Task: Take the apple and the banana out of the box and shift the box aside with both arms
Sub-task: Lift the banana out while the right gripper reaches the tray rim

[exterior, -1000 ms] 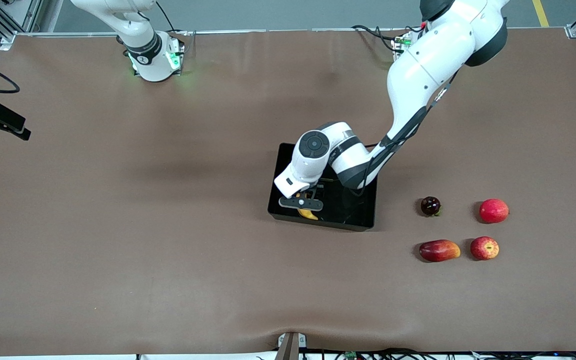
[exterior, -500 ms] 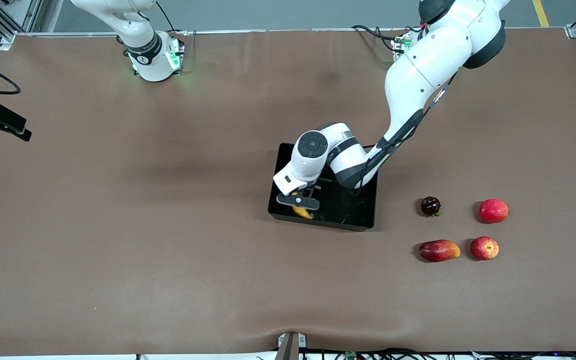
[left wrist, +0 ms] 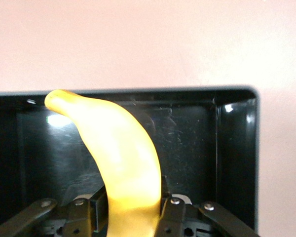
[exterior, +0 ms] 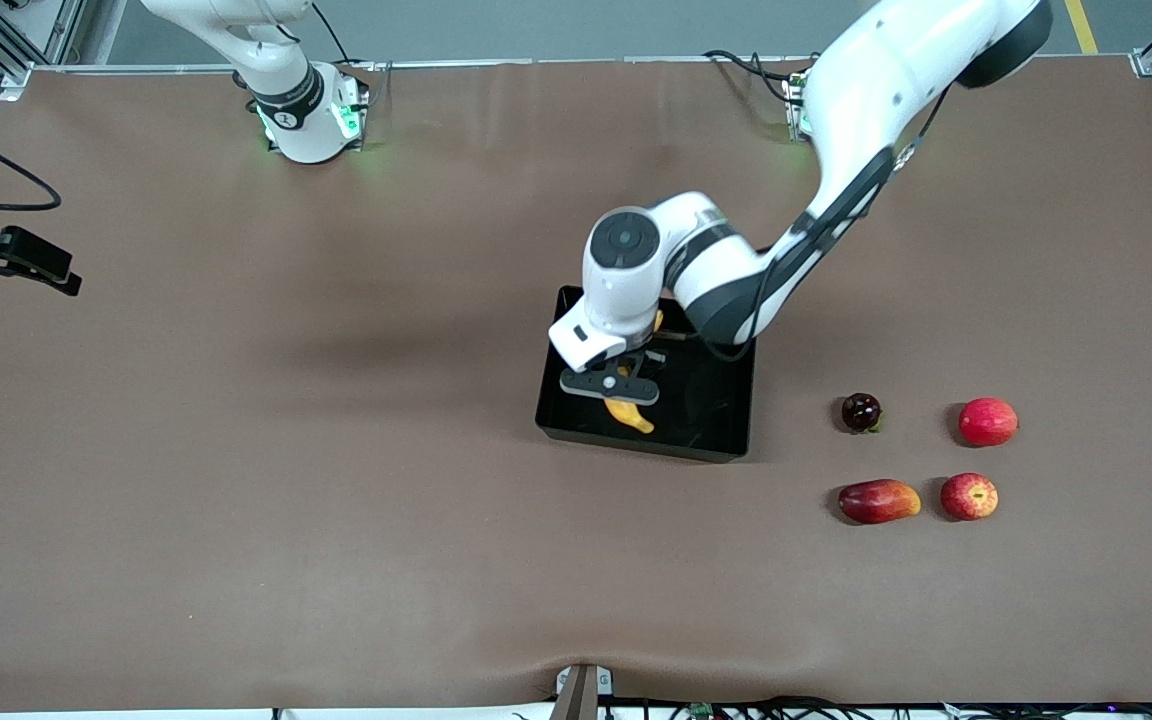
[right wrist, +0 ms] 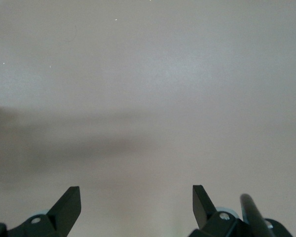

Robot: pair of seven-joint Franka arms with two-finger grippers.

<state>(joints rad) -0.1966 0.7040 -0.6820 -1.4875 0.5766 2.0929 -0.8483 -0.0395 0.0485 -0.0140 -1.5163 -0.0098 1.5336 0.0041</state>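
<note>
My left gripper (exterior: 622, 388) is shut on the yellow banana (exterior: 633, 414) and holds it over the black box (exterior: 706, 440). In the left wrist view the banana (left wrist: 123, 158) curves up from between my fingers (left wrist: 173, 213), with the box's floor and corner wall (left wrist: 235, 148) under it. The small red apple with yellow patches (exterior: 969, 496) lies on the table toward the left arm's end, nearer the front camera than the box. My right gripper (exterior: 24, 262) hangs open and empty over bare table at the right arm's end; its wrist view (right wrist: 136, 197) shows only the brown mat.
Three other fruits lie by the apple: a red mango (exterior: 878, 501) beside it, a dark plum (exterior: 861, 411) and a round red fruit (exterior: 987, 421) farther from the front camera. The brown mat (exterior: 336, 450) covers the table.
My left gripper has risen up out of the box with the banana and shifted slightly toward the left arm's end. The right gripper drifted a little.
</note>
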